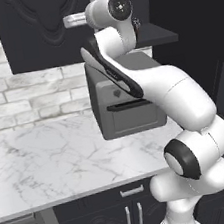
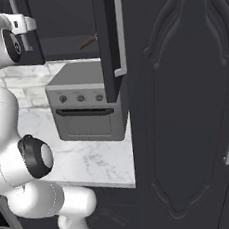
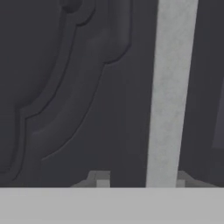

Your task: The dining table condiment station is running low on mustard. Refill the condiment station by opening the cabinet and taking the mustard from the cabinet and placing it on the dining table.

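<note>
Up close on the left cabinet door [image 3: 78, 100], pincer [image 3: 140, 183] spread open with the silver bar handle [image 3: 170, 96] standing between the tips. Handle runs straight up and down, rigid metal, probably slick, so best pinched mid-bar and pulled along the hinge arc. Right door [image 2: 109, 41] already swung out over the toaster oven [image 2: 88, 107] on the marble worktop [image 1: 55, 157]. Can't spot the mustard, presumably inside.

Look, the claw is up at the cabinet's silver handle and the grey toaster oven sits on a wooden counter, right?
Not quite: the counter under the toaster oven is white marble with grey veins, as the left base view shows. The claw is at the cabinet's silver handle.
</note>
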You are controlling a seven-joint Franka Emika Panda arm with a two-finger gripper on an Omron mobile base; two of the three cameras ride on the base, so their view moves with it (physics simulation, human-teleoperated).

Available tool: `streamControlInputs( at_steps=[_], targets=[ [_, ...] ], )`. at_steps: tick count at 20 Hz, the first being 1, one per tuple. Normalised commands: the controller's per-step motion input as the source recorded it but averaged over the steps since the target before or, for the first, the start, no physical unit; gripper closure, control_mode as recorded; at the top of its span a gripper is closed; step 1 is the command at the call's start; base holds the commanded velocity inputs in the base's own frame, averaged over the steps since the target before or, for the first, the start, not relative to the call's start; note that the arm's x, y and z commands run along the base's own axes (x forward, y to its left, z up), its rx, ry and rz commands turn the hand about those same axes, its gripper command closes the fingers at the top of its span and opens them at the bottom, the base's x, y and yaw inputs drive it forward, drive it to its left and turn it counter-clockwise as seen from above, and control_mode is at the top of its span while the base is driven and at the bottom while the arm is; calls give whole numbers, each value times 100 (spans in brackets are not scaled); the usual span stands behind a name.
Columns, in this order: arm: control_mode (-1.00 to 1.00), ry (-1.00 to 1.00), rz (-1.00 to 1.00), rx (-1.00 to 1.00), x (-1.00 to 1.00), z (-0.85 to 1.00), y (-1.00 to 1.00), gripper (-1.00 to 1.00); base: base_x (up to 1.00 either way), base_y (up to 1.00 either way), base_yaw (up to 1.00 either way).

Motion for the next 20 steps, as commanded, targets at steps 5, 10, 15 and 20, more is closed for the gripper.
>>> streamControlInputs(
  at_steps=[5,10,15,20],
  targets=[
    [-100,-4,3,0,-79,0,78,100,0,0,0],
    [-100,-2,0,0,-91,0,83,100,0,0,0],
    [-100,0,0,0,-97,0,95,100,0,0,0],
    [-100,2,0,0,-87,0,92,100,0,0,0]
  ],
)
